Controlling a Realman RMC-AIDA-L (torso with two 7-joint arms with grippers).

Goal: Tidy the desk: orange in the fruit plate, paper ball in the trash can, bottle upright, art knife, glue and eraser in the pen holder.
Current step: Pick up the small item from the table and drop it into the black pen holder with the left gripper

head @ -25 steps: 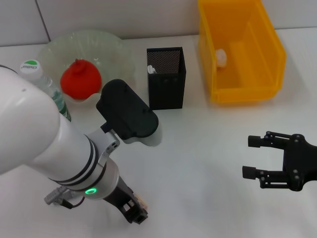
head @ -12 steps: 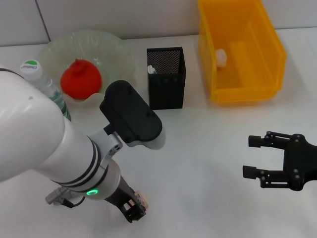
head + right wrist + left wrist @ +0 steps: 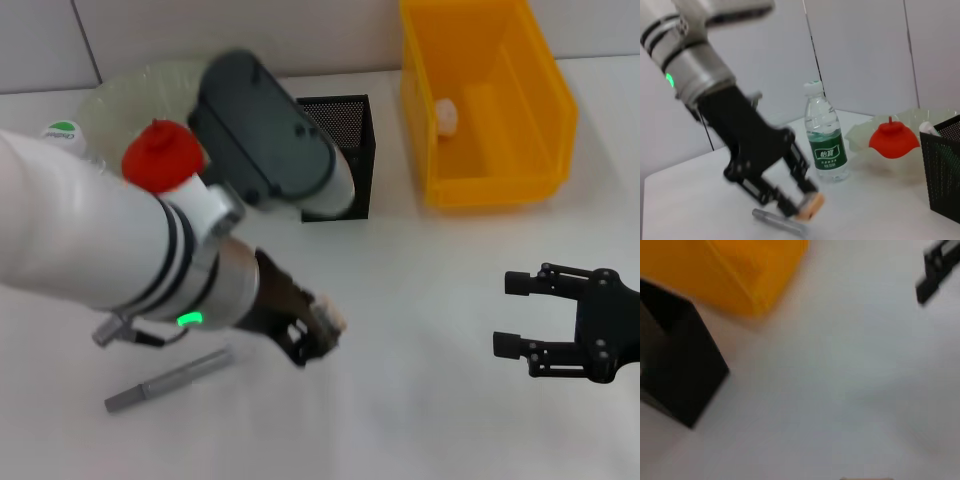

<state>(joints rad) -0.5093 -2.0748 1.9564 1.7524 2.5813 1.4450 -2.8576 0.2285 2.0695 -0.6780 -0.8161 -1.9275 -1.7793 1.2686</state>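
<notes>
The yellow trash can [image 3: 487,110] at the far right already holds the paper ball [image 3: 446,115], so that step looks done. The orange [image 3: 894,141] sits in the pale-green fruit plate [image 3: 862,135], and the bottle [image 3: 824,132] stands upright beside the plate; both look settled. The black pen holder [image 3: 352,150] has something white in it, though what it is cannot be made out. The left gripper [image 3: 318,335] hangs above the table in front of the pen holder, clamped on the small tan eraser [image 3: 809,206], which has not yet reached the holder. A grey art knife [image 3: 168,381] lies on the table near it, waiting. The right gripper [image 3: 520,316] hovers spread wide and empty at the right.
</notes>
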